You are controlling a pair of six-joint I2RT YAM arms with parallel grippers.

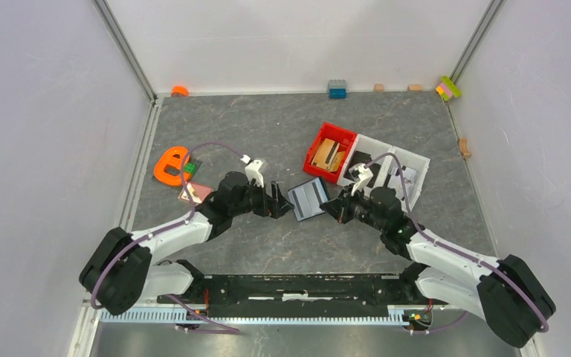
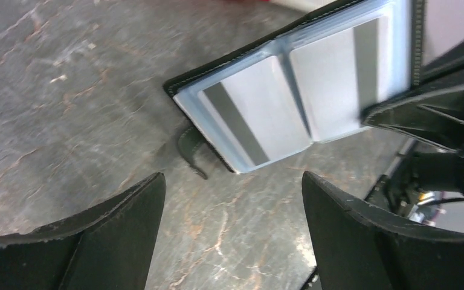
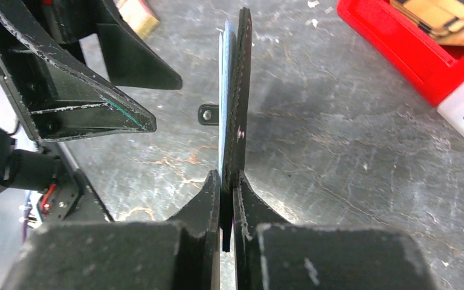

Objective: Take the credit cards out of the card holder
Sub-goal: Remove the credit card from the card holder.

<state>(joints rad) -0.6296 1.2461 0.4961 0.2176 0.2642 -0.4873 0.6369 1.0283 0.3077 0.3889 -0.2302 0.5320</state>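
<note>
Card holder point(image 1: 308, 199) pinched in right gripper point(image 1: 337, 210), just beyond left gripper point(image 1: 283, 202).

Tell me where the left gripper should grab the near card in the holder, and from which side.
On the near card, likely its striped long edge, at the free side of the card holder, opposite where the right gripper clamps it. The holder is spread open, sleeves facing the open left gripper, so come straight in from there. Whether the sleeve opens on that edge isn't visible.
</note>
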